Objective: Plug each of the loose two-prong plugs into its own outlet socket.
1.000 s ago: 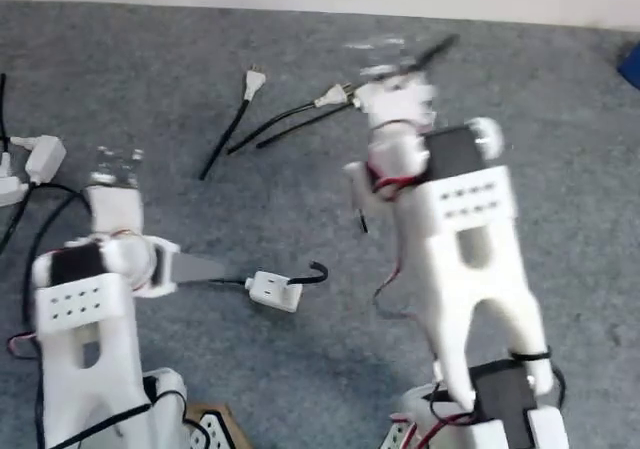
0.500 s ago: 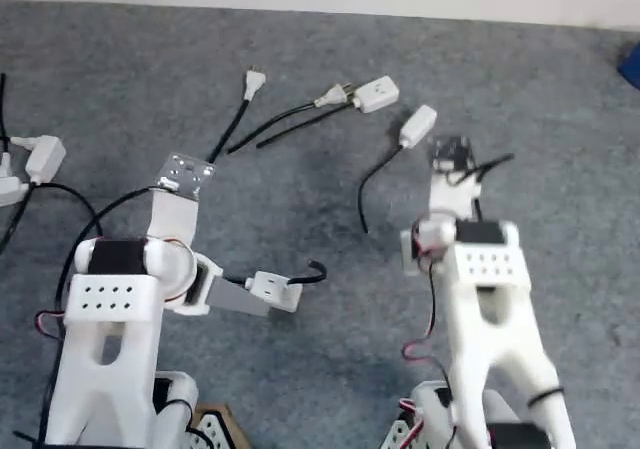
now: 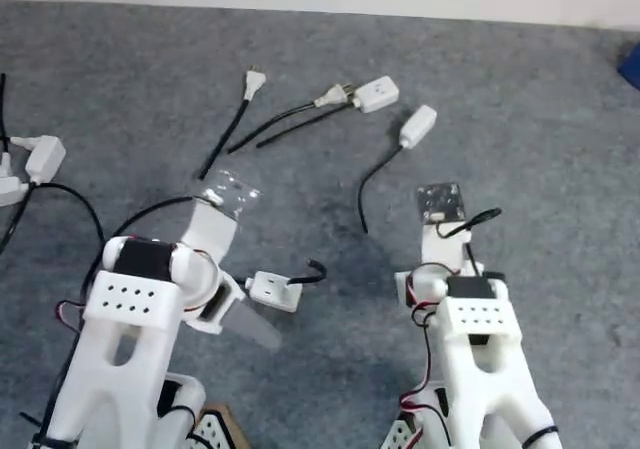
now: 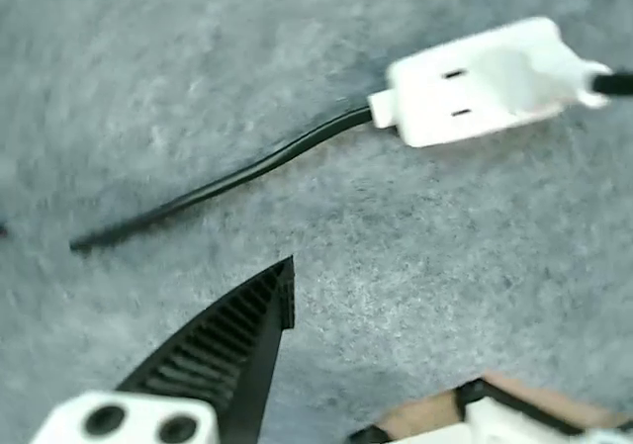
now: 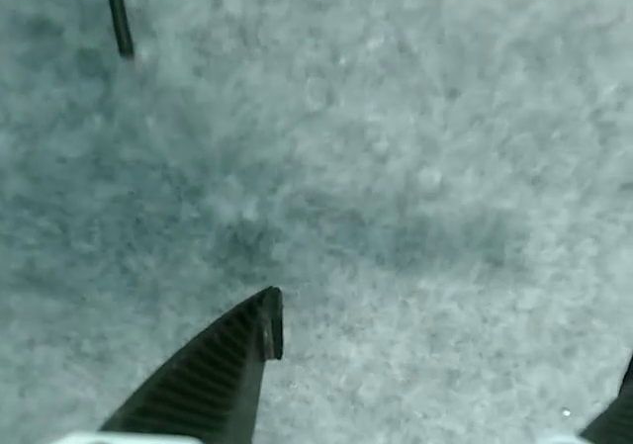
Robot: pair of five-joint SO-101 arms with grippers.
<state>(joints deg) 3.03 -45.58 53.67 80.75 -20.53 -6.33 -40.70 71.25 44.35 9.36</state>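
At the far side of the grey carpet (image 3: 540, 79), a white plug (image 3: 333, 96) is in view. It lies end-on against a white outlet socket (image 3: 378, 93), the two not mated (the prongs can be made out outside the socket). A second ago this socket was hidden under the right arm (image 3: 480, 319). That arm has since been drawn right back toward its base, and a second socket block (image 3: 418, 125) with its black cord (image 3: 372, 184) is revealed just beside the pair.

A second loose plug (image 3: 255, 81) lies on the other side of the pair, apart from every socket, its dark lead (image 3: 228, 134) trailing toward the left arm (image 3: 135, 289).

Nearer in, a third socket (image 4: 475, 78) is seen with both slots in view and nothing in them. The left arm has been swung across to this one from the side, so the left gripper (image 3: 243, 314) is now placed just beside it. One ridged jaw is seen with bare carpet next to it, so the gripper is judged open and empty. The right gripper (image 5: 445, 365) is held above bare carpet, jaws spread wide, nothing gripped.

No pairing is judged done yet, then. The second loose plug is yet to be fetched, and the near socket looks to be lined up as its partner.
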